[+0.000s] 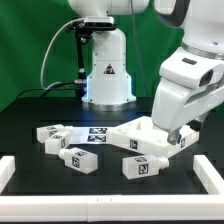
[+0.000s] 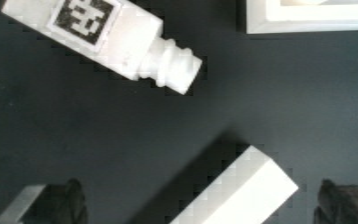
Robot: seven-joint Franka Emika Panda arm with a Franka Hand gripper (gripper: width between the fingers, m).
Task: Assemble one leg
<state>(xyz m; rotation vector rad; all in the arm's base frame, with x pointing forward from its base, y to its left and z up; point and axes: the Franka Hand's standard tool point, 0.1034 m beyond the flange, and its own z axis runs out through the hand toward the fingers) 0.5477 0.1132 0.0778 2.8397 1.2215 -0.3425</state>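
Several white legs with black-and-white tags lie on the black table: one (image 1: 50,135) at the exterior view's left, one (image 1: 78,158) in front of it, one (image 1: 143,166) near the front middle. The large white square piece (image 1: 133,133) lies right of centre. My gripper (image 1: 172,138) hangs low in front of its right part. In the wrist view a leg (image 2: 108,32) with a ribbed peg end lies beyond the jaws. A white slab edge (image 2: 247,190) sits between my fingertips (image 2: 60,203), which stand wide apart and touch nothing. My gripper (image 2: 202,205) is open.
The marker board (image 1: 96,134) lies flat at the table's middle. A low white rim (image 1: 110,202) runs along the front with raised ends at both sides. The robot base (image 1: 105,70) stands at the back. Another white piece (image 2: 318,15) shows in the wrist view's corner.
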